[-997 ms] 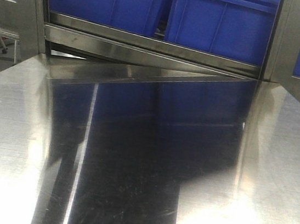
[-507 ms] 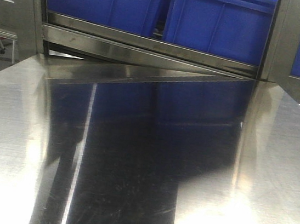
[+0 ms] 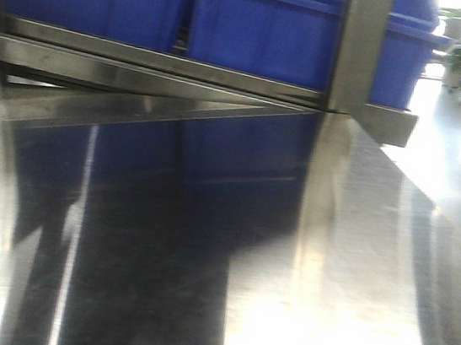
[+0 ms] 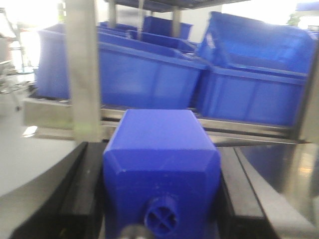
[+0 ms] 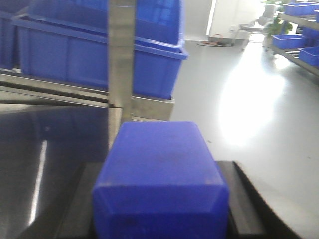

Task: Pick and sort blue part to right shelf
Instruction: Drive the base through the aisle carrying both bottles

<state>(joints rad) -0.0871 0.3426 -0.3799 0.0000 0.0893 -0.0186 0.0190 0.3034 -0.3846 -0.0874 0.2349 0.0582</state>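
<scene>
Front view: post [image 3: 359, 45] before right shelf [image 3: 143, 63] bins [image 3: 258, 27].

A polished steel tabletop [image 3: 371, 268] fills the near ground, mirroring dark blue shapes across its left half and catching white glare on its right. Beyond its right edge, a pale grey floor [image 5: 259, 99] shines under strong light. At the far right stands a distant rack [image 5: 304, 22] carrying small blue bins [image 5: 286, 41]. Left of it are a chair [image 5: 247, 27], blurred, and a dark cable [image 5: 214, 44] lying on the floor.
</scene>
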